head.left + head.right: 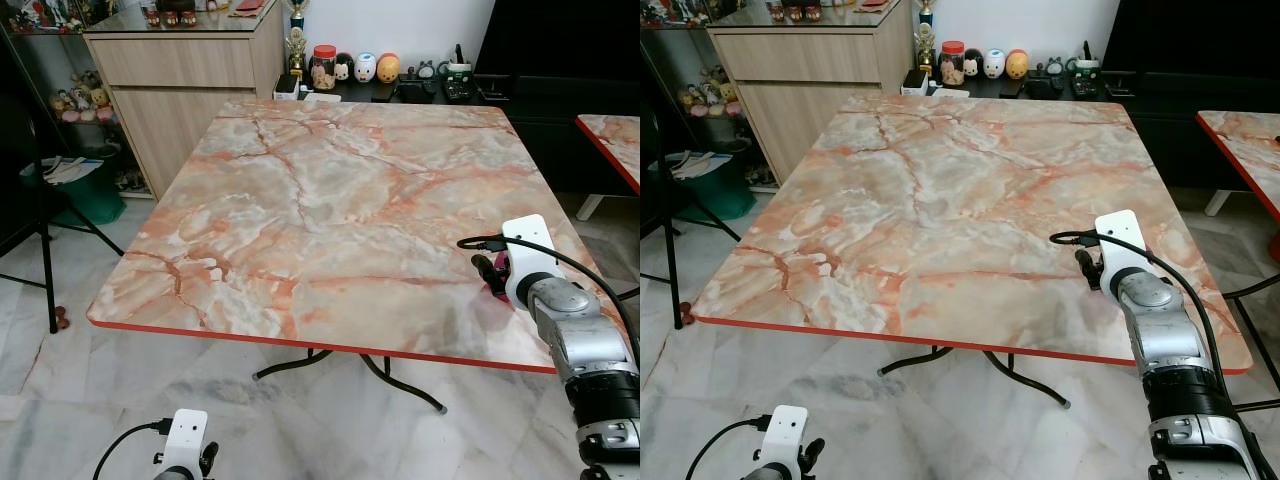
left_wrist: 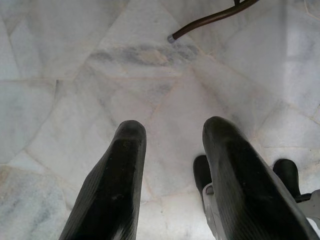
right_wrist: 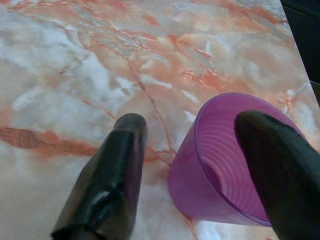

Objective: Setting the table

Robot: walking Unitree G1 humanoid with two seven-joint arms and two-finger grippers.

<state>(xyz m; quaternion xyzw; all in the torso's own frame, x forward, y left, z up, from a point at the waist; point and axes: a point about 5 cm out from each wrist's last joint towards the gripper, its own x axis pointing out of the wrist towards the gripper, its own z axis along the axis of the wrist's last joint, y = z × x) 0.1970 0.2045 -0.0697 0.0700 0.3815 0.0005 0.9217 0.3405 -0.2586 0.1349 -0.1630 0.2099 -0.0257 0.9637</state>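
Left eye view: big marble-look table [image 1: 330,210] with a red edge, right gripper [image 3: 192,165] over its near right corner. Its fingers are spread around a purple cup [image 3: 225,165], one inside, one outside. Left gripper [image 2: 172,175] hangs low, fingers apart, over the floor [image 2: 75,75].

R tool [image 3: 187,165] agape, L tool [image 2: 172,150] low.

One marble-topped table [image 1: 330,190], one purple cup [image 3: 220,165], two grippers, left gripper [image 2: 172,170], right gripper [image 3: 200,170]
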